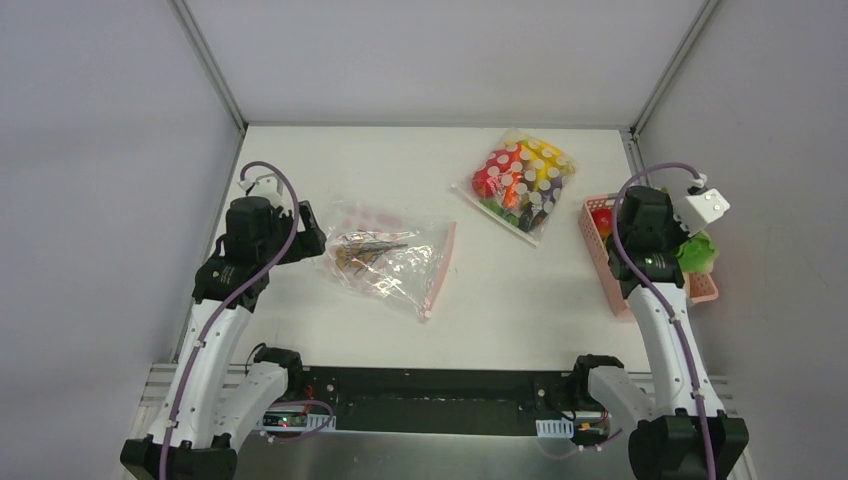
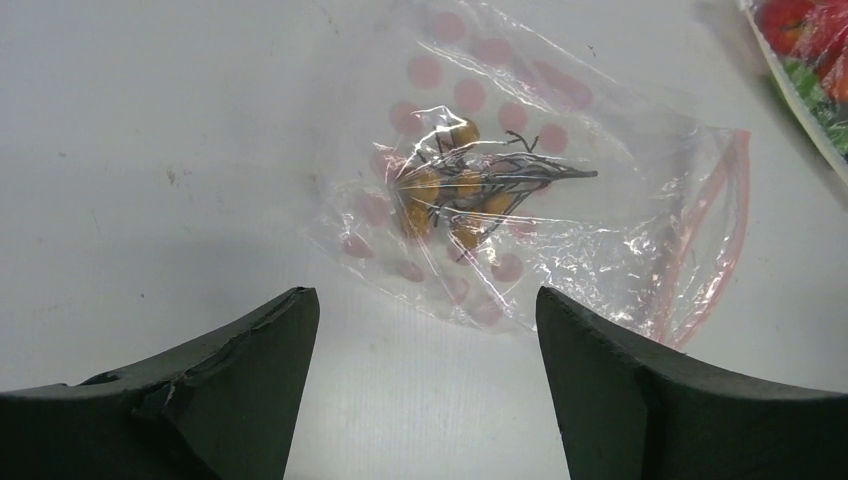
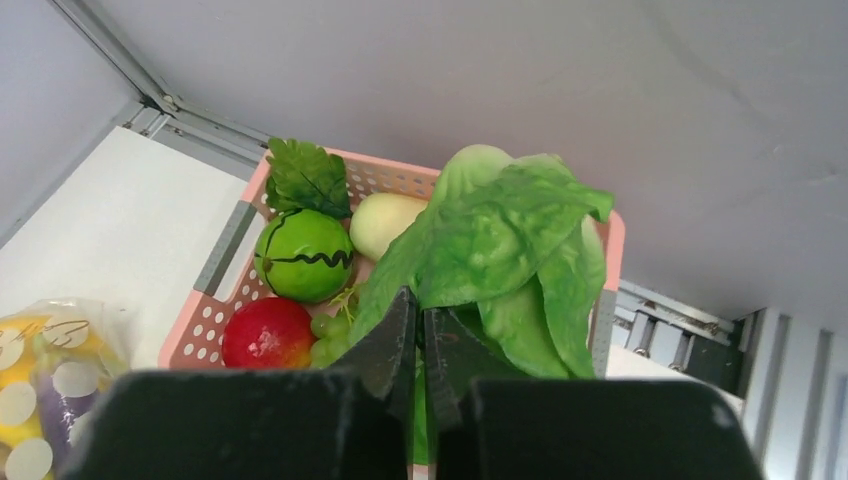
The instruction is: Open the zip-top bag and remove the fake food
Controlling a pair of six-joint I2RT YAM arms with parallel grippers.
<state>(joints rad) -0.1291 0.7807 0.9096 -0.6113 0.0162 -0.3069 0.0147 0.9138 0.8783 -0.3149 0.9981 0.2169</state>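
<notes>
Zip-top bag (image 2: 610, 240) holds an orange-berried twig (image 2: 470, 185), left gripper (image 2: 428, 300) apart before it; right gripper (image 3: 420, 305) pinched on lettuce (image 3: 510, 230) above pink basket (image 3: 205, 325) holding apple (image 3: 267, 333), grapes (image 3: 330, 342).

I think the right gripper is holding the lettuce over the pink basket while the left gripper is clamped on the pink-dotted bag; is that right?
Not quite. The left gripper is open, not clamped on the pink-dotted bag; the left wrist view shows its fingers spread, the bag lying beyond them. The right gripper does hold the lettuce over the pink basket.

White-dotted bag (image 1: 523, 182), pink basket (image 1: 598, 262)
</notes>
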